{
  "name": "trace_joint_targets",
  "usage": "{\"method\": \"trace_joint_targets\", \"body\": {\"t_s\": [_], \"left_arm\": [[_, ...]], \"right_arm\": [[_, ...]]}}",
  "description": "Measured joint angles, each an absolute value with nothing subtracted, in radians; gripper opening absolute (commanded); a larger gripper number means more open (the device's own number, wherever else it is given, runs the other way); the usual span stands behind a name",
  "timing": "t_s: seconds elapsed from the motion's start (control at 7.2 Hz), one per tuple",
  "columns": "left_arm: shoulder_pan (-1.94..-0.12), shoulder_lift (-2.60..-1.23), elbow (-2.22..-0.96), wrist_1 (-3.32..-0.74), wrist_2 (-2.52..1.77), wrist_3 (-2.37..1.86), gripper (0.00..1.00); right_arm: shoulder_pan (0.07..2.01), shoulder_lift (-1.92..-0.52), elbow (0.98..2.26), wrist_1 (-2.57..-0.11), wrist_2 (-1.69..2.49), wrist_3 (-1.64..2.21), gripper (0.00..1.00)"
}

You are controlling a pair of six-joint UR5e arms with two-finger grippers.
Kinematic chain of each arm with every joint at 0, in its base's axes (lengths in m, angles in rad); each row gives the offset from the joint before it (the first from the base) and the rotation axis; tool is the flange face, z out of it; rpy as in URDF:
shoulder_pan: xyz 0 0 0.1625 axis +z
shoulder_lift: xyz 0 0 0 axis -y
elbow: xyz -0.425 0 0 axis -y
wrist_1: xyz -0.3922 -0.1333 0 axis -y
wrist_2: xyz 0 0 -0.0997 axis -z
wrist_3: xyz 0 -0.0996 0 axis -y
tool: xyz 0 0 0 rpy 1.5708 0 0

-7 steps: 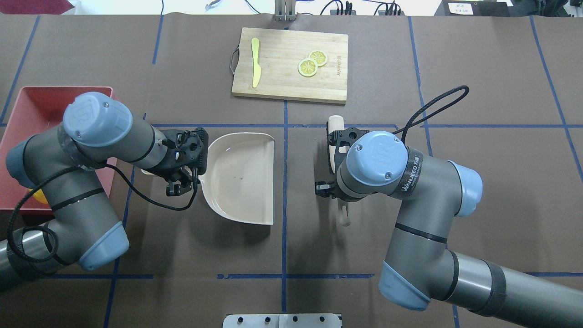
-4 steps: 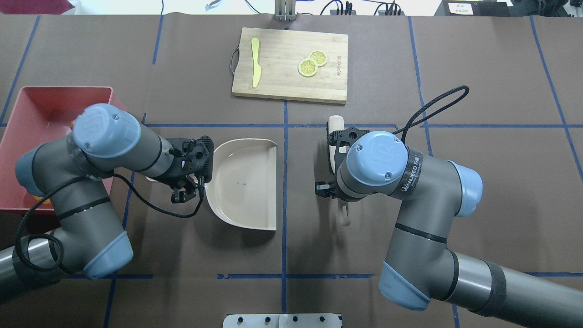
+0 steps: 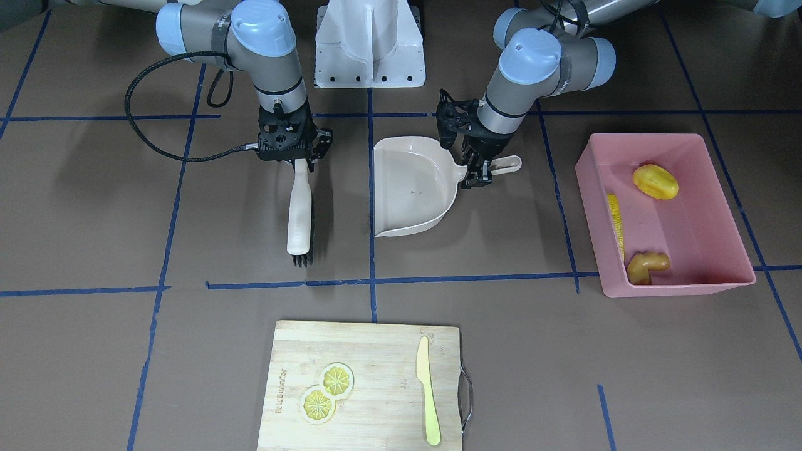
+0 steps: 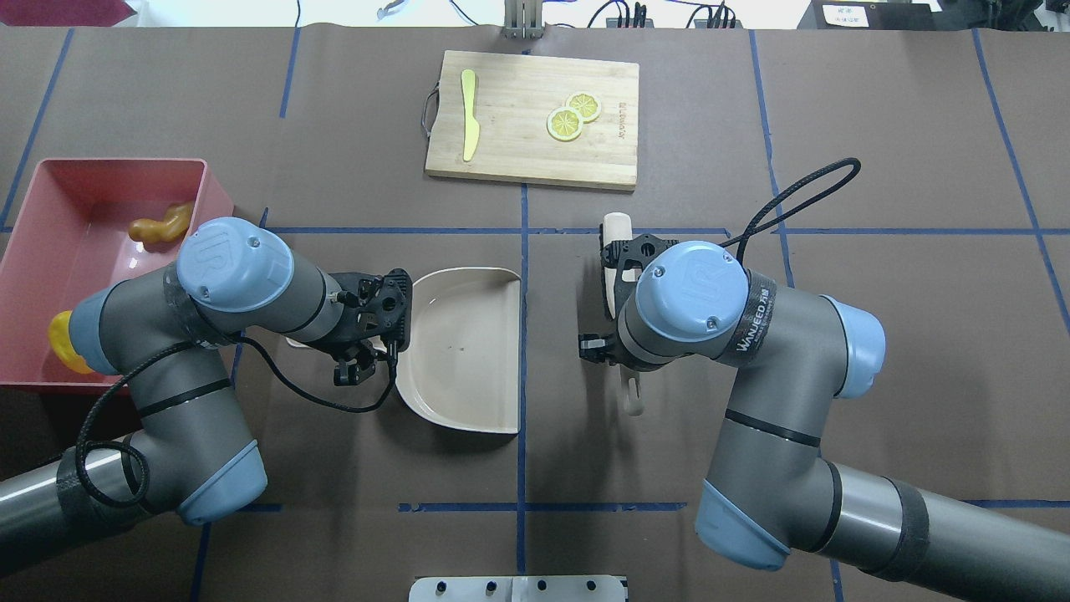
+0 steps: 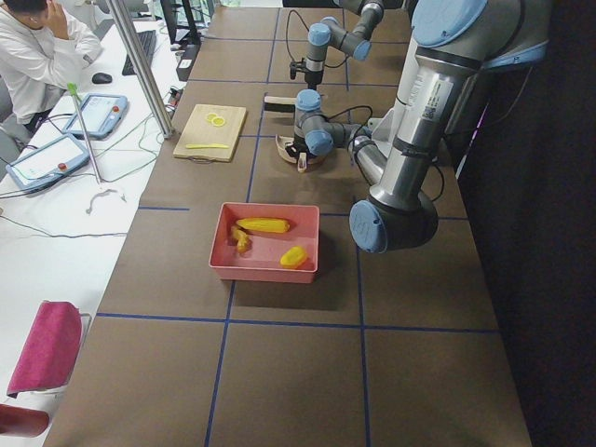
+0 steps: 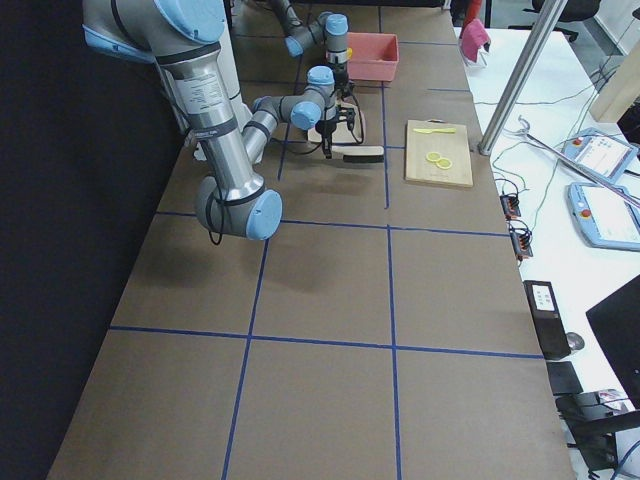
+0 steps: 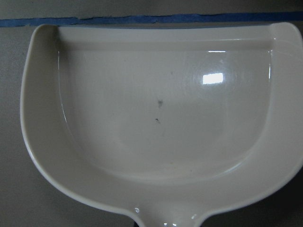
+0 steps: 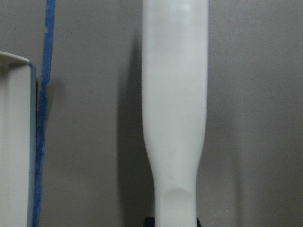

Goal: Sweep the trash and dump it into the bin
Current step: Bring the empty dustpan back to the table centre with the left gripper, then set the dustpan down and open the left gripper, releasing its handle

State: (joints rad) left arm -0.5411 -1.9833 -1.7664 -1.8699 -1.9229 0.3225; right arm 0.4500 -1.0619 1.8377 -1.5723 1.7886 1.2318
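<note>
The pink bin [image 3: 689, 232] holds the trash: the corn cob [image 3: 617, 219], the potato lump [image 3: 655, 180] and the ginger root [image 3: 647, 266]. In the overhead view the bin [image 4: 75, 226] is at the left and my left arm hides the corn. My left gripper [image 3: 474, 170] is shut on the handle of the empty beige dustpan [image 3: 407, 181], which lies flat and low at mid-table [image 4: 460, 351]. My right gripper [image 3: 294, 150] is shut on the white brush [image 3: 299, 213], which lies level beside the pan's open edge.
A bamboo cutting board [image 4: 518, 150] with two lemon slices [image 4: 573, 115] and a pale knife [image 4: 470, 125] lies at the far middle. Blue tape lines cross the brown table. The robot's base [image 3: 369, 37] stands at the near edge of the table.
My left arm has lowered the dustpan and shifted it slightly rightward. The ginger in the bin has come into sight. The right arm and brush have not moved.
</note>
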Motion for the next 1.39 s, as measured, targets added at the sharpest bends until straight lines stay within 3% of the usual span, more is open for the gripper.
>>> {"method": "trace_joint_targets", "body": {"t_s": [0.14, 0.28, 0.69, 1.39], "left_arm": [[-0.54, -1.99, -1.762, -1.87, -1.922, 0.325, 0.96], [-0.54, -1.993, -1.759, -1.87, -1.922, 0.326, 0.99], [-0.55, -1.994, -1.781, -1.868, -1.922, 0.326, 1.0], [-0.664, -1.982, -1.925, -1.707, -1.92, 0.322, 1.0]], "right_arm": [[0.449, -1.062, 1.837, -1.572, 1.788, 1.232, 0.0], [0.448, -1.062, 1.837, -1.571, 1.788, 1.232, 0.0], [0.445, -1.062, 1.834, -1.57, 1.787, 1.232, 0.0], [0.445, -1.07, 1.832, -1.569, 1.785, 1.232, 0.0]]}}
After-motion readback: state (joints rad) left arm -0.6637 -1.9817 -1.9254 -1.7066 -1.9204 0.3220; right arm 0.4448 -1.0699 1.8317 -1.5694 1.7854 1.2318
